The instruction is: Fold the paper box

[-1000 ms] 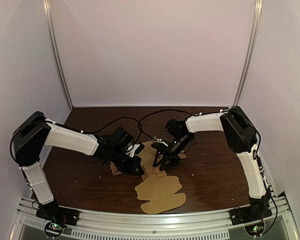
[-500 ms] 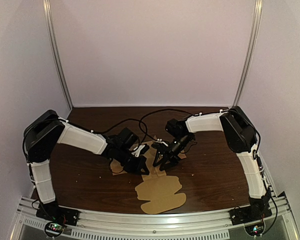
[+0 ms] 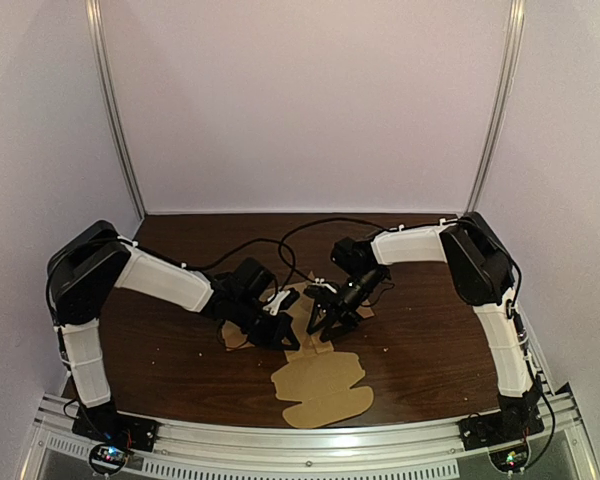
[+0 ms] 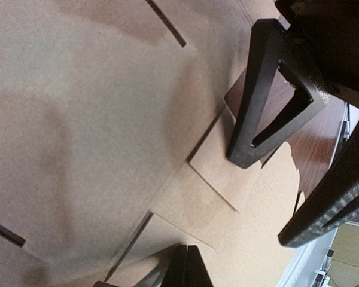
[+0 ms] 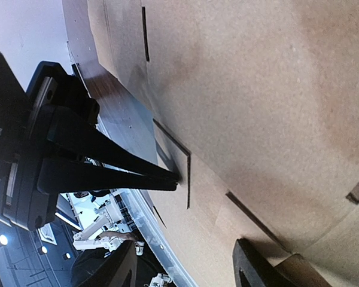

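Observation:
The flat brown paper box blank (image 3: pixel 320 385) lies unfolded on the dark table (image 3: pixel 170 350), its rounded flaps toward the near edge. My left gripper (image 3: pixel 283 340) is shut, its tips pressed down on the blank's left part. In the left wrist view those joined tips (image 4: pixel 188 270) rest on a flap of the blank (image 4: pixel 78 119), beside a cut slit. My right gripper (image 3: pixel 322 328) hovers open just right of it, low over the cardboard. The right wrist view shows the blank (image 5: pixel 257 89), the left gripper (image 5: pixel 175 177) touching a slit edge, and my open right gripper (image 5: pixel 185 272).
Black cables (image 3: pixel 280 250) trail across the table behind both arms. The metal rail (image 3: pixel 310 455) runs along the near edge, just beyond the blank's rounded flaps. White walls and corner posts enclose the table.
The left arm moved slightly right, bringing its shut gripper a little closer to the right gripper. The right gripper barely shifted.

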Robot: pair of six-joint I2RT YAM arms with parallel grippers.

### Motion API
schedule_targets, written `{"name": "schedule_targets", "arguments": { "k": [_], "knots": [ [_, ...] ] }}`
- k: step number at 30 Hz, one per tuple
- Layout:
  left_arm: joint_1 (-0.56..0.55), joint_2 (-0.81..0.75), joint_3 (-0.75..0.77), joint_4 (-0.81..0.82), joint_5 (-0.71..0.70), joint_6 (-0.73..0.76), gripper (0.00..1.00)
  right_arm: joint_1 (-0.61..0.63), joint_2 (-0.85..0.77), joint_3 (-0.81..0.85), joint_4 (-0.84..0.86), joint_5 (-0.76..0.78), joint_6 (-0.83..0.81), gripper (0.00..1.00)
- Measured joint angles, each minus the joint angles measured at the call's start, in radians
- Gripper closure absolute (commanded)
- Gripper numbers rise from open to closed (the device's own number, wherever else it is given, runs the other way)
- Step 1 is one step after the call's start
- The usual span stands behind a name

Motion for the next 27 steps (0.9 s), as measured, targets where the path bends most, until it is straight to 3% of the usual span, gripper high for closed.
{"name": "schedule_targets", "arguments": {
  "k": [16,27],
  "knots": [
    [0.001,0.006,0.0,0.008,0.01,0.0,1.0,0.0,0.002,0.01,-0.016,0.002,-0.028,0.42],
    [0.001,0.011,0.0,0.019,0.018,0.0,1.0,-0.004,0.002,0.002,-0.056,0.011,-0.149,0.56]
  ]
}}
